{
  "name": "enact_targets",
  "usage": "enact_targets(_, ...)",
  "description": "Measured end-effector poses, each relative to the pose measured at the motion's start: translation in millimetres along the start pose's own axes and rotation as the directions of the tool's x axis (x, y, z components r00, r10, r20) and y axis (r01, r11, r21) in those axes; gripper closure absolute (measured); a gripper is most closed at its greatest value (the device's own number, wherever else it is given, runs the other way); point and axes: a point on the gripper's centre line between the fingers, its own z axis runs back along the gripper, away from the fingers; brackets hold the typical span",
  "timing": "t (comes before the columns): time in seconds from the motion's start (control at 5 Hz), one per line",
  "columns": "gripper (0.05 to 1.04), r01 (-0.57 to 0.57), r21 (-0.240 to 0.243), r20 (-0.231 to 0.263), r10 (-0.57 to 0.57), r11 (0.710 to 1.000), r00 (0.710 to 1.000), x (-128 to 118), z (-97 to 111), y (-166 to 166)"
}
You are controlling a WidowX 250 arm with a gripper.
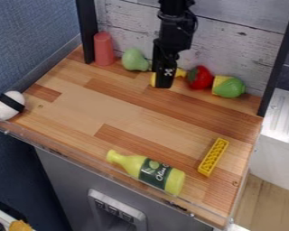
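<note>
Eight things, approx., sit on the desk [99, 108]. Gripper [163, 83] hangs down over the back-mid part, right at a yellow thing [180, 72], which shows on both sides of it, between the green pear [135, 60] and the red strawberry-like piece [199, 77]. Can't tell how far open the gripper is, or if it has hold of the yellow thing; cause = view from above hides the contact.

Back row runs along the whitish board [243, 40], prob. so the mid area is free to work in: red cylinder [103, 48] on end at the L, likely stable on its flat base; yellow-and-green piece [230, 86] at the R end. Bottle [148, 172] lies on its side near the front edge, neck toward L; the clear lip [68, 158] there prob. stops it rolling off. White roundish thing w/ black band [7, 105] is in the L corner, maybe for the same reason. Yellow brick [213, 157] lies flat, R of the bottle, steady that way.

Count: 1 cylinder, 1 pear, 1 strawberry-like pc, 1 yellow-and-green pc, 1 bottle, 1 brick, 1 banded thing, plus 1 yellow thing (poss. 2 pcs, part hidden).
</note>
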Motion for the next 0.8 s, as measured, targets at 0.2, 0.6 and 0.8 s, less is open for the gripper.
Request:
enact_targets(0.2, 0.085, -0.084, -0.005, -0.001, 0.084, 0.996, 0.996, -11.8, -0.3, 5.8)
enact_targets(0.6, 0.085, -0.361, -0.032, -0.015, 0.361, 0.932, 0.933, -23.7, -14.6, 16.3)
enact_targets(0.8, 0.085, -0.412, -0.016, 0.007, 0.412, 0.911, 0.911, -29.2, -18.9, 24.8)
